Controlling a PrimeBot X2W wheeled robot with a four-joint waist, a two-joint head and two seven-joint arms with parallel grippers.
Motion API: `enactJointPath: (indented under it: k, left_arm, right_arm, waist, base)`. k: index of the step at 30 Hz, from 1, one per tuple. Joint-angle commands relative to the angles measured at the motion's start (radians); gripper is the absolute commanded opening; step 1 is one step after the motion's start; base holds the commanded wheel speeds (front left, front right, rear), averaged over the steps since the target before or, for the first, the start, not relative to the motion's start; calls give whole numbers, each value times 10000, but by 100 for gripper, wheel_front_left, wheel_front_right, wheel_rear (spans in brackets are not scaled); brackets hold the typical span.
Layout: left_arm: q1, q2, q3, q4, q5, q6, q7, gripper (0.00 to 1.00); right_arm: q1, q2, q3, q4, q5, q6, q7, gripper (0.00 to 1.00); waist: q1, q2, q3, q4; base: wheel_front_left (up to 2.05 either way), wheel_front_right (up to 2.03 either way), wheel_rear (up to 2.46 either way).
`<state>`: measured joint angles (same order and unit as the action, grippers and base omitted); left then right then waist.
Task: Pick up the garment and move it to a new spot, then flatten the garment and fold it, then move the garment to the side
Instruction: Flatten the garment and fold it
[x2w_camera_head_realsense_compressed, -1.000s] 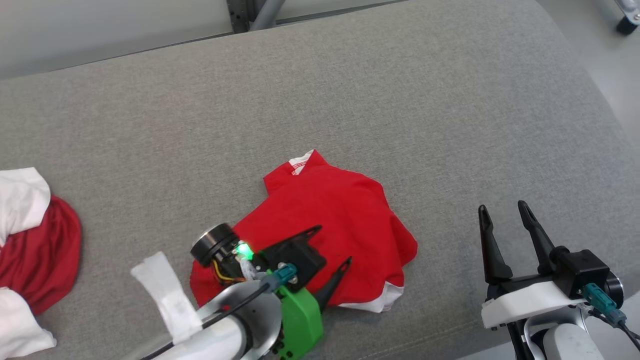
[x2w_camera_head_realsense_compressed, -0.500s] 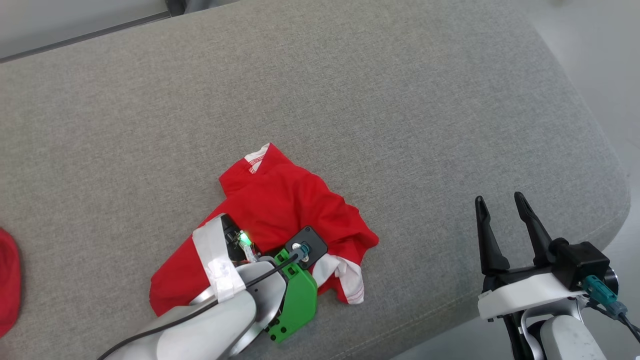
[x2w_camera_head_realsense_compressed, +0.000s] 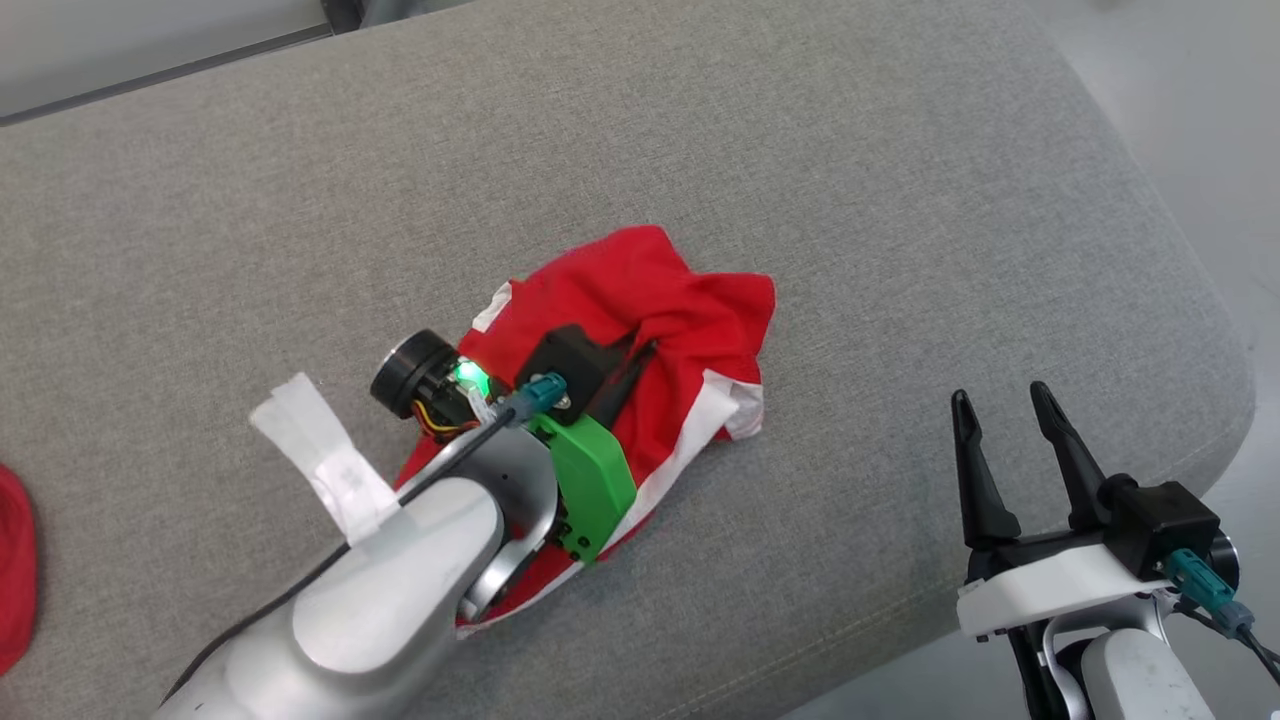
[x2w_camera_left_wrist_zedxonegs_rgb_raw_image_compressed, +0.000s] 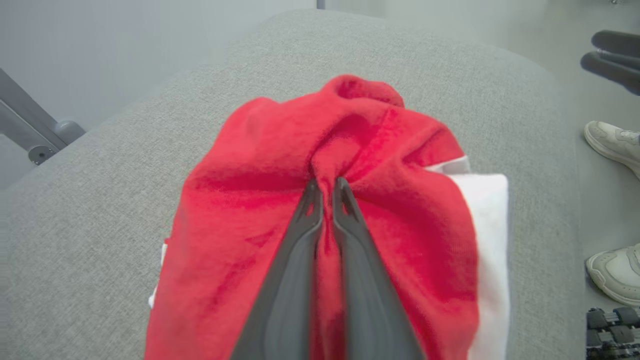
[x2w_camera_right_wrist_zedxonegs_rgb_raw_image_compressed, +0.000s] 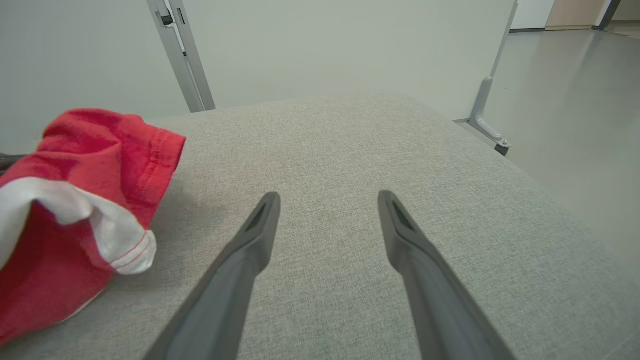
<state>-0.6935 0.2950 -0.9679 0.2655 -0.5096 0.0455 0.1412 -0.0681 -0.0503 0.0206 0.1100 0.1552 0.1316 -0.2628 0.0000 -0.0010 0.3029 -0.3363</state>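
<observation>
The garment (x2w_camera_head_realsense_compressed: 690, 310) is red with white trim, bunched up on the grey cushion (x2w_camera_head_realsense_compressed: 800, 150). My left gripper (x2w_camera_head_realsense_compressed: 645, 352) is shut on a pinched fold of its red cloth; in the left wrist view the fingertips of the left gripper (x2w_camera_left_wrist_zedxonegs_rgb_raw_image_compressed: 326, 186) meet on that fold, with the garment (x2w_camera_left_wrist_zedxonegs_rgb_raw_image_compressed: 240, 220) draped around them. In the right wrist view the garment (x2w_camera_right_wrist_zedxonegs_rgb_raw_image_compressed: 75, 200) lies at the left, a white hem curling toward me. My right gripper (x2w_camera_head_realsense_compressed: 1000, 405) stands open over the cushion's right front, apart from the cloth; the right gripper (x2w_camera_right_wrist_zedxonegs_rgb_raw_image_compressed: 327, 200) holds nothing.
Another red cloth (x2w_camera_head_realsense_compressed: 15, 560) lies at the cushion's far left edge. The cushion's rounded right edge (x2w_camera_head_realsense_compressed: 1220, 330) drops to the floor. A person's pale shoes (x2w_camera_left_wrist_zedxonegs_rgb_raw_image_compressed: 612, 142) stand on the floor beyond it. Metal frame legs (x2w_camera_right_wrist_zedxonegs_rgb_raw_image_compressed: 180, 55) rise behind the cushion.
My left gripper has closed on the garment. The head camera turned right early on. The right gripper has stayed open and still.
</observation>
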Motion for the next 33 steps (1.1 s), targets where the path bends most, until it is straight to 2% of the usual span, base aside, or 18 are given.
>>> enactJointPath:
  k: [1,5,9,10,11,12,15,19,26,29,33]
  left_arm:
    - [-68,-78,212,163,-259,87,-202,0]
    - [-136,-251,661,1189,-643,87,-579,0]
    - [-350,-355,659,2573,-438,182,-1009,0]
    - [-380,-419,658,2878,-398,213,-1162,18]
    - [-377,-492,674,3201,-425,227,-1271,44]
    - [-369,-527,665,3471,-444,194,-1368,98]
    - [-397,-702,650,4103,-473,61,-1672,100]
    - [-432,-878,894,4229,-687,27,-2291,100]
    - [432,-570,1249,3025,-1157,214,-2782,100]
    - [1200,-221,1496,1974,-1398,578,-3006,100]
    - [2624,330,1995,403,-1569,1466,-3553,100]
  right_arm:
    - [-126,-4,8,4,-85,-18,-33,100]
    - [-226,-1,100,21,-122,-18,-33,100]
    - [-301,-1,176,87,-148,-18,-32,100]
    - [-311,-2,172,92,-151,-18,-32,100]
    - [-306,-2,176,98,-152,-18,-32,100]
    - [-291,-2,164,103,-145,-18,-32,100]
    - [-191,-2,96,99,-125,-18,-32,100]
    - [-29,-1,-15,99,-132,-18,-32,100]
    - [159,-6,-429,-12,-120,-18,-32,100]
    - [274,-9,-587,-108,-249,-18,-32,100]
    - [440,-7,-872,-300,-428,-18,-32,100]
  waist:
    - [0,10,15,11]
    - [0,10,101,-38]
    - [0,10,203,-166]
    - [0,10,216,-189]
    - [0,10,228,-207]
    - [0,10,236,-218]
    - [0,10,231,-186]
    - [0,10,123,13]
    - [0,10,-355,604]
    - [0,10,-628,880]
    - [0,10,-1034,1292]
  base:
    - [0,0,0]
    - [0,0,0]
    - [0,0,0]
    - [0,0,0]
    - [0,0,0]
    - [0,0,0]
    - [0,0,0]
    - [0,0,0]
    - [0,0,0]
    - [0,0,0]
    - [0,0,0]
